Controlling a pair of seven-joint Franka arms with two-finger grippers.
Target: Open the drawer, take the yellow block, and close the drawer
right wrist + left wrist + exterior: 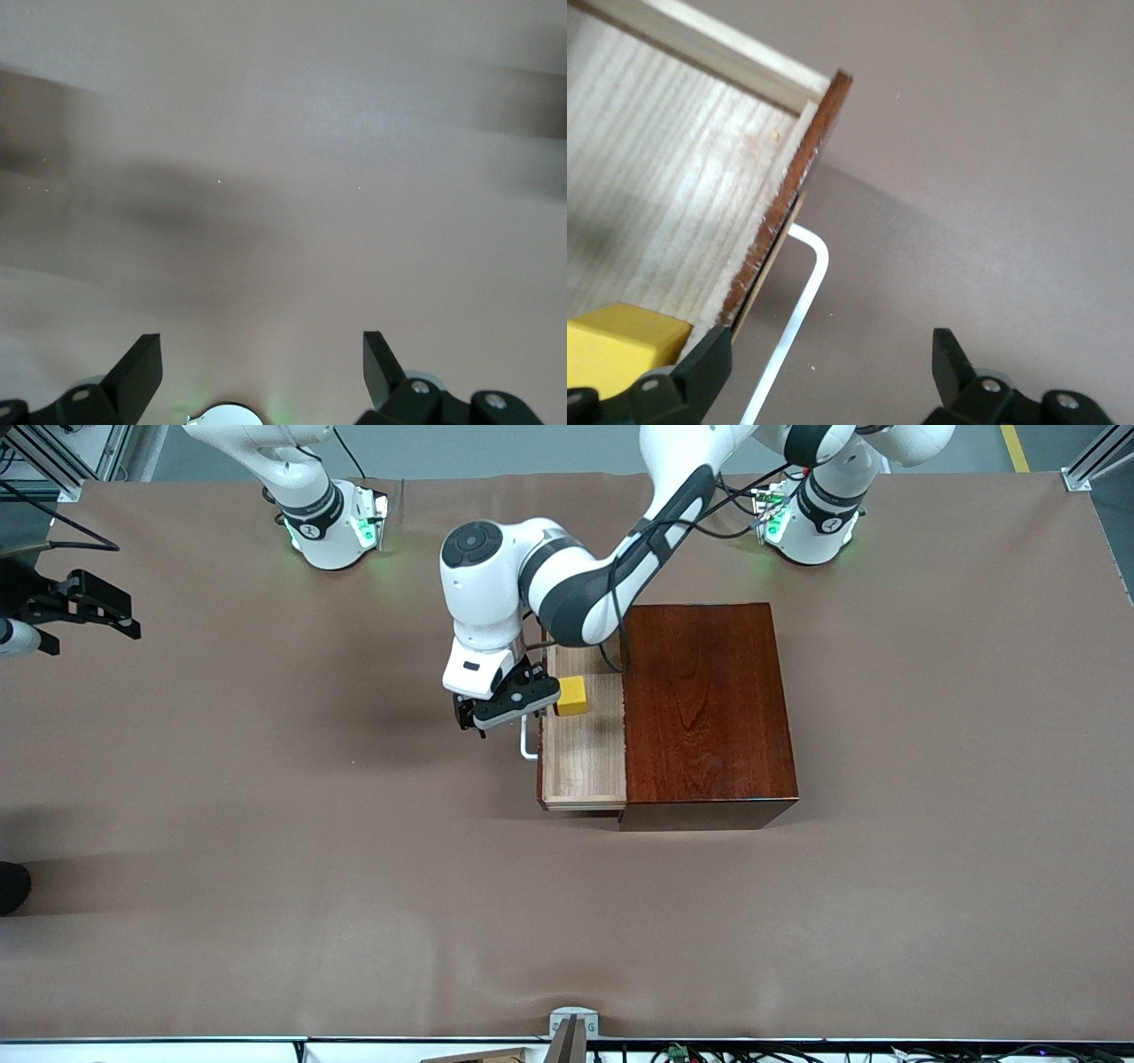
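Yellow block (571, 695) sits in the pulled-out drawer (585, 762), nr its front panel. Left gripper (503, 710) hangs over the white handle (528, 742) w/ jaws wide, holding nothing. Right gripper (93, 609) waits, jaws wide, over desk (266, 850) at right arm's end.

The setting is a robotics laboratory test cell. Two white industrial arms (567, 576) are bolted by round bases (332, 531) to a tabletop (266, 824) covered edge to edge with plain brown sheeting. Aluminium frame profiles (1094, 460) stand at the corners by the bases. Loose cables and connectors (673, 1052) run along the tabletop's camera-side edge.
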